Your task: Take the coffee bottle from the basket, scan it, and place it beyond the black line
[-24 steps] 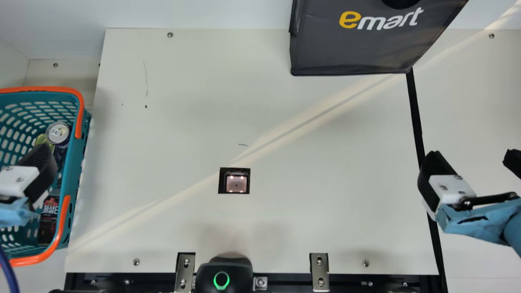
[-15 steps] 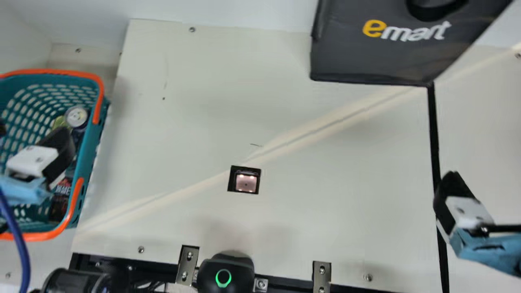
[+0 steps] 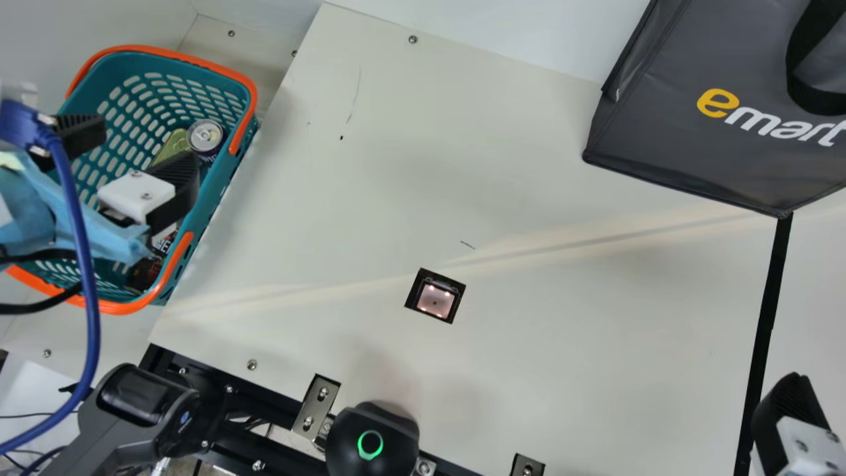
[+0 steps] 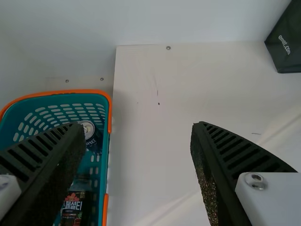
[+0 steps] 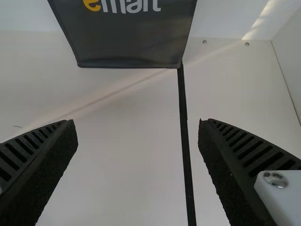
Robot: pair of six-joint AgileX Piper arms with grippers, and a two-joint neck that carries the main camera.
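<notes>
In the main view the left end effector (image 3: 147,142) hangs over the basket (image 3: 215,201), fingers apart. The coffee bottle (image 4: 73,212) is inside the basket (the left wrist view shows more of its label). Far across from the basket, the right end effector (image 3: 790,410) is near the black line (image 3: 767,317); the right wrist view reveals its fingers well apart.

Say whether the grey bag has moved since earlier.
No. In the main view, the grey bag still meets the end of the black line at one corner; the camera turned.
</notes>
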